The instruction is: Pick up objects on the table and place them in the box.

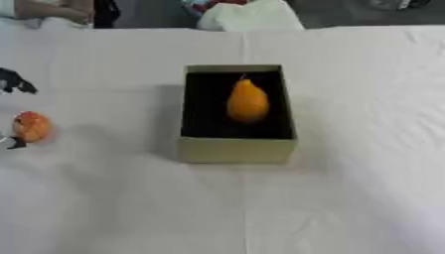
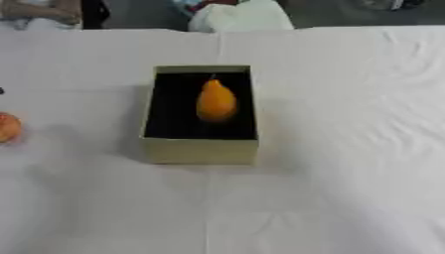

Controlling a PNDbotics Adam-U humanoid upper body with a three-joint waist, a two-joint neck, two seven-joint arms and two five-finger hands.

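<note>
White cloth (image 1: 260,208) fills the lower frame. At mid-left edge, the left hand (image 1: 14,84) brackets an orange-red fruit (image 1: 32,126); grip unclear, probably for lifting. Centre: box (image 1: 236,150) already holding an orange pear (image 1: 248,101).

Orange pear (image 1: 248,101) lying inside open dark-lined box (image 1: 236,151), stem pointing far; orange-red fruit (image 1: 32,126) at left edge.
</note>
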